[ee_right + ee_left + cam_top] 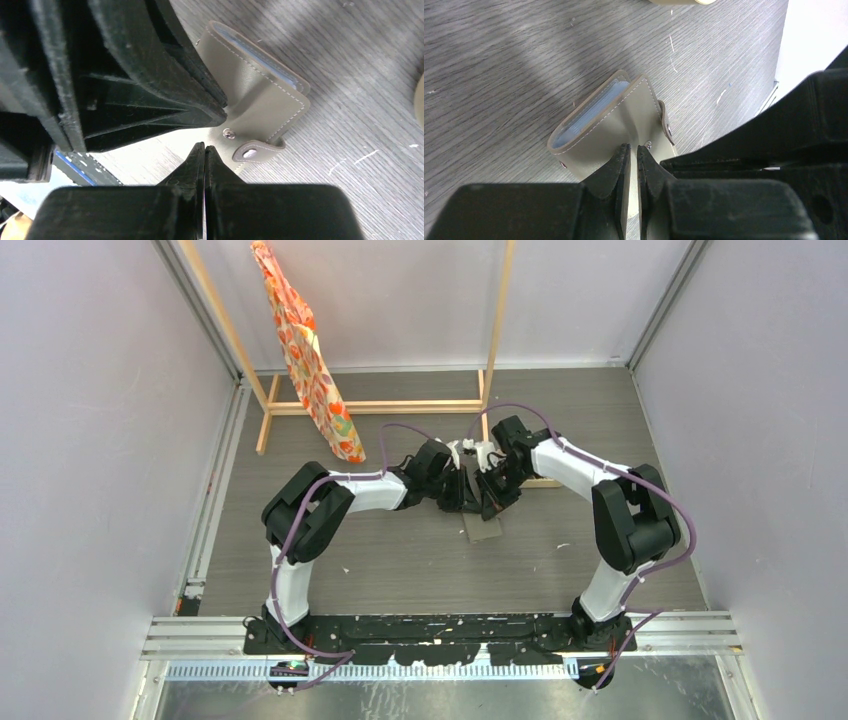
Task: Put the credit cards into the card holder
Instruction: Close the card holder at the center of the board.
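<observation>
We judge the card holder (pixel 624 115) light, with a floppy cover; best gripped at an edge. Left claw (pixel 632 149) is over the cover, nearly closed. Right claw (pixel 204 147) is closed; hold unclear.

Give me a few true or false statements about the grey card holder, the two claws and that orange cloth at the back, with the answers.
1. The grey stitched card holder is ajar, showing a pale blue lining. True.
2. The left claw pinches the holder's cover. False: its fingers are over the cover, with none of it between them.
3. The snap strap is fastened over the round metal stud. False: the strap hangs loose beside the bare stud.
4. The orange patterned cloth lies crumpled beside the holder. False: it hangs from the wooden frame at the back.
5. The right claw is wide open. False: its fingers are pressed together.
</observation>
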